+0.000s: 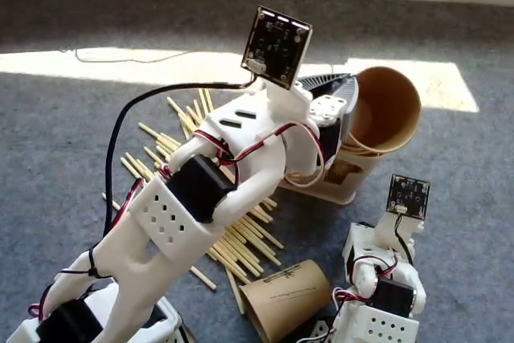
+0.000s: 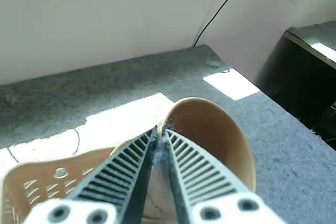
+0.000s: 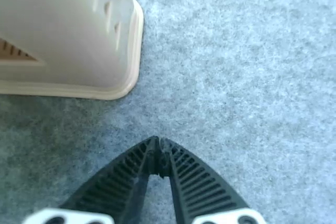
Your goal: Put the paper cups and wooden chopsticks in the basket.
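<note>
The second cup (image 1: 285, 299), lying on its side on the grey carpet (image 3: 236, 51) beside the scattered chopsticks (image 1: 250, 248), carries dark print too small to read. The left claw (image 2: 159, 132) is pinched closed on the rim of the paper cup (image 2: 210, 129), which leans tilted in the basket (image 2: 31, 187). The right claw (image 3: 158, 153) is closed on nothing over the carpet near the basket's corner, with sunlight striping the floor below a pale wall (image 2: 105, 14) and a black cable (image 2: 220, 9).

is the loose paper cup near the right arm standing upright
No, the loose cup lies on its side on the carpet beside the chopsticks.
</note>
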Robot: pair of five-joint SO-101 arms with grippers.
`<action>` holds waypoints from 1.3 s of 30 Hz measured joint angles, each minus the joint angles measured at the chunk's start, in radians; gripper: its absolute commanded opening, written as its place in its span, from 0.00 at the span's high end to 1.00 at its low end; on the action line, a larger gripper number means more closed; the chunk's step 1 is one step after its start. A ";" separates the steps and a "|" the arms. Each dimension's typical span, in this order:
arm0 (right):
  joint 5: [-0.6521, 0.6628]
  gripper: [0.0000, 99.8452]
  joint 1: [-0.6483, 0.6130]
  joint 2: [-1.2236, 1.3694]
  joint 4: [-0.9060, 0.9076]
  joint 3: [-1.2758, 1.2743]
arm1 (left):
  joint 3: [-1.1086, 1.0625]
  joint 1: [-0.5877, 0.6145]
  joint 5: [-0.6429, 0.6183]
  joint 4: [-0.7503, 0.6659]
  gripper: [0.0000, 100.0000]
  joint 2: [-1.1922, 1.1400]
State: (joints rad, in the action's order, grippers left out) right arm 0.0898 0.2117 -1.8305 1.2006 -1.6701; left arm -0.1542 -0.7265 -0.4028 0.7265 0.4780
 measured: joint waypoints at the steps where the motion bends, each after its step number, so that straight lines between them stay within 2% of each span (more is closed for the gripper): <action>1: 0.000 0.98 0.000 0.000 0.000 0.000 | -0.002 0.000 0.000 0.000 0.99 0.000; 8: 0.000 0.98 0.000 0.000 0.000 0.000 | -0.048 0.006 0.000 0.000 0.99 0.000; 16: 0.000 0.98 0.000 0.000 0.000 0.000 | -0.083 0.008 0.114 -0.002 0.86 0.000; 21: 0.000 0.98 0.000 0.000 0.000 0.000 | -0.083 0.006 0.114 -0.002 0.85 0.000; 28: 0.000 0.98 0.000 0.000 0.000 0.000 | -0.041 0.092 0.114 -0.002 0.85 0.000; 39: 0.000 0.98 0.000 0.000 0.000 0.000 | -0.041 0.112 0.114 0.034 0.85 0.000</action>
State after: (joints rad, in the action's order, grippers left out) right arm 0.0898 0.2117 -1.8305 1.2006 -1.6701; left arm -0.1956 -0.6145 -0.2892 0.7603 0.4780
